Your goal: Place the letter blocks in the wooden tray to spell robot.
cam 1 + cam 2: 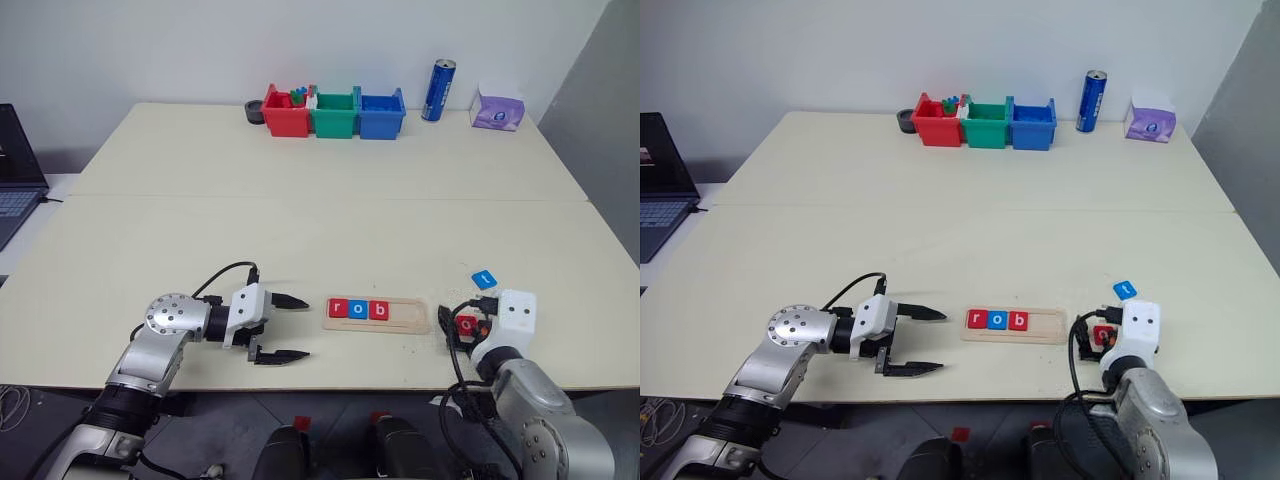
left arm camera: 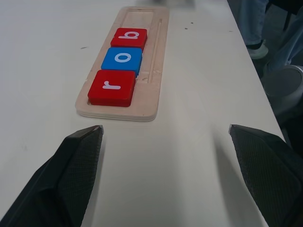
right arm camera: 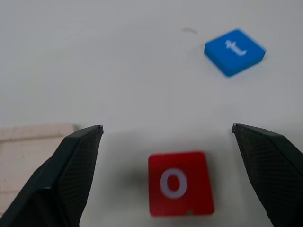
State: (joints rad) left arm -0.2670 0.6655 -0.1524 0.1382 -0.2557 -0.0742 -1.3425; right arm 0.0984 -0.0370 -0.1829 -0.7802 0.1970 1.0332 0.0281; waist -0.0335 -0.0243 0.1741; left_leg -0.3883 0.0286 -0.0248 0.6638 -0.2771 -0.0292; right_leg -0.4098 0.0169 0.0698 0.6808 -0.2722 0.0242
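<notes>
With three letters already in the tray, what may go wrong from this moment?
1. The red o block lies a little turned between the fingers of the open right claw, so a grip may catch its corners and twist it.
2. It lies close to the end of the wooden tray, so a wide claw may push the tray and shift r, o, b.
3. The blue t block may go in before the o.

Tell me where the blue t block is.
The blue t block lies flat on the table, right of the wooden tray, just beyond the red o block.
</notes>
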